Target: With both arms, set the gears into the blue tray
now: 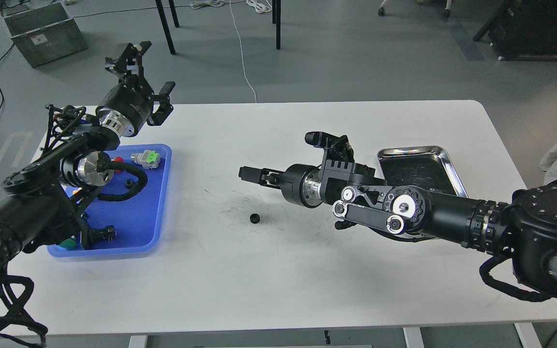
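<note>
One small black gear [254, 218] lies on the white table, left of centre. Just above and behind it, my right gripper [247, 173] hovers and points left; its fingers merge into one dark block and nothing shows in them. Another gear [128, 183] rests inside the blue tray [148, 217] at the table's left side. My left gripper [147, 72] is raised above the tray's far end, open and empty. The left arm hides part of the tray.
The blue tray also holds a grey-and-green connector [146, 158], a red button [118, 159], a green button [68, 243] and a black button body [106, 233]. A steel tray [414, 150] lies at the right, partly behind my right arm.
</note>
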Motion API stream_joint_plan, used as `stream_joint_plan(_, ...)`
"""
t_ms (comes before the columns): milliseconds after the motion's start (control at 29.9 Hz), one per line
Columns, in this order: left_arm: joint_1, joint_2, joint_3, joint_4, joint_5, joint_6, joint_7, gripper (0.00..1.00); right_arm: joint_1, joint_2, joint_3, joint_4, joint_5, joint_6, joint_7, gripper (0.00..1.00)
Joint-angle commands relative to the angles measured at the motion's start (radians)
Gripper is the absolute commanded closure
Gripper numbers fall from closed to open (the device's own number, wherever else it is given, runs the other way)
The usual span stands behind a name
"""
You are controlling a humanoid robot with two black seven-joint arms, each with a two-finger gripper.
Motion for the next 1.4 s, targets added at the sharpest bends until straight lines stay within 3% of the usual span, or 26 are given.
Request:
stream_joint_plan(0, -0.002, 0.005, 0.0, -0.002, 0.0, -0.002, 0.0, 0.02, 0.003, 0.0, 0.096, -0.051, 0.044, 0.008, -0.001, 0.08)
stream_joint_plan(267, 0.0, 0.072, 0.003, -0.036, 0.002, -0.005, 0.002, 0.02, 0.006, 0.0, 0.313, -0.039, 0.133, 0.043, 0.0, 0.07)
stream_joint_plan(434, 0.011, 0.176, 0.012, -0.127, 0.002, -0.009, 0.001, 0.02, -0.007, -0.207, 0.473, 0.007, 0.283, 0.124, 0.0, 0.07)
stream_joint_plan(702, 0.018, 0.345, 0.052, -0.428, 0.12, 0.034, 0.011, 0.02, -0.139, -0.442, 0.704, 0.002, 0.584, 0.227, 0.0, 0.06)
stream_joint_plan(935, 0.017, 0.446, 0.142, -0.752, 0.375, 0.133, 0.015, 0.02, -0.318, -0.526, 0.895, -0.005, 0.721, 0.315, 0.0, 0.06)
stream_joint_plan(1036, 0.018, 0.459, 0.19, -0.833, 0.569, 0.14, 0.015, 0.02, -0.372, -0.534, 0.942, -0.008, 0.741, 0.33, 0.002, 0.06)
stream_joint_plan(1169, 0.055, 0.402, 0.218, -0.835, 0.909, 0.155, 0.017, 0.02, -0.431, -0.534, 0.995, -0.008, 0.741, 0.336, 0.01, 0.06)
stream_joint_plan(1370, 0.141, 0.254, 0.221, -0.74, 1.399, 0.258, 0.04, 0.02, -0.464, -0.522, 1.005, -0.027, 0.759, 0.365, 0.025, 0.05)
